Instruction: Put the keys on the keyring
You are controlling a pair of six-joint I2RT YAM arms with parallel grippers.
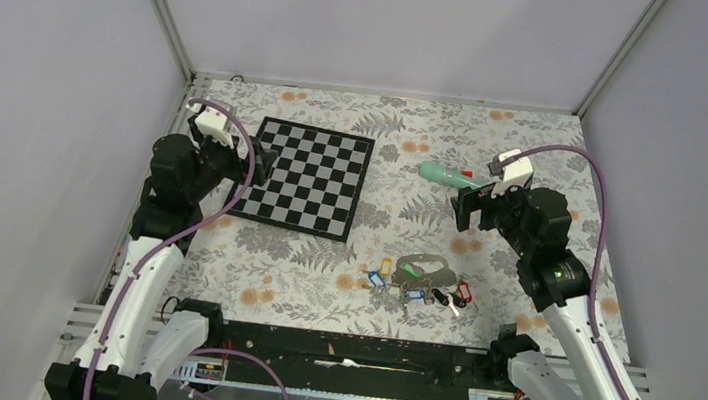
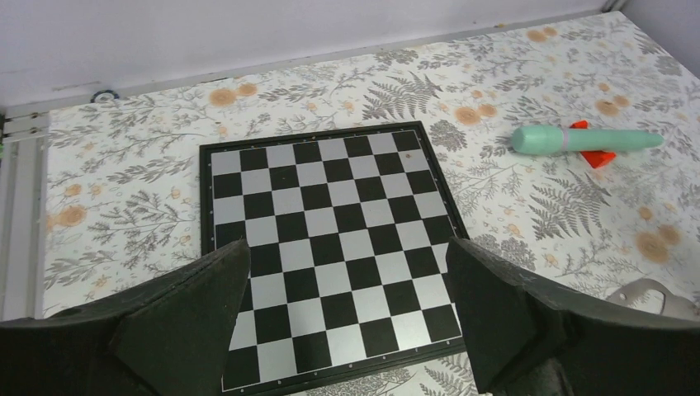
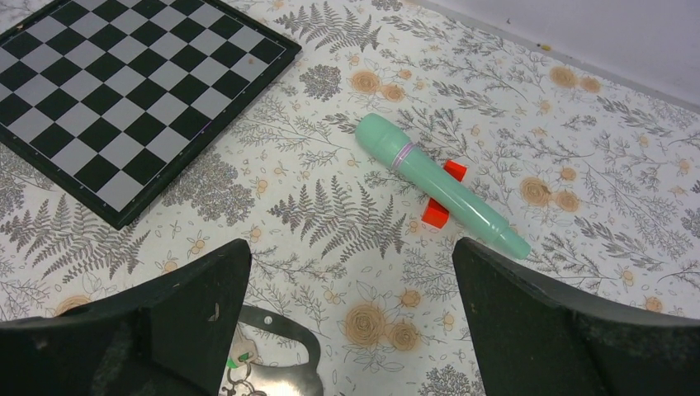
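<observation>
Keys (image 1: 417,290) are lying in a cluster near the six o'clock edge of the table (image 1: 538,140), with the keyring (image 1: 423,265) just beside them at their twelve o'clock; I am holding my left pincer (image 1: 264,162) spread wide above the nine o'clock edge of the chessboard (image 1: 310,177), grasping nothing; my right pincer (image 1: 460,207) is hanging just as wide and bare, at twelve o'clock of the keys; the tube (image 1: 448,176) is lying at three o'clock of the chessboard.

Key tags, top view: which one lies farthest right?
The red tag, at the right edge of the keys; the yellow tag and a blue tag sit at the left end.
</observation>
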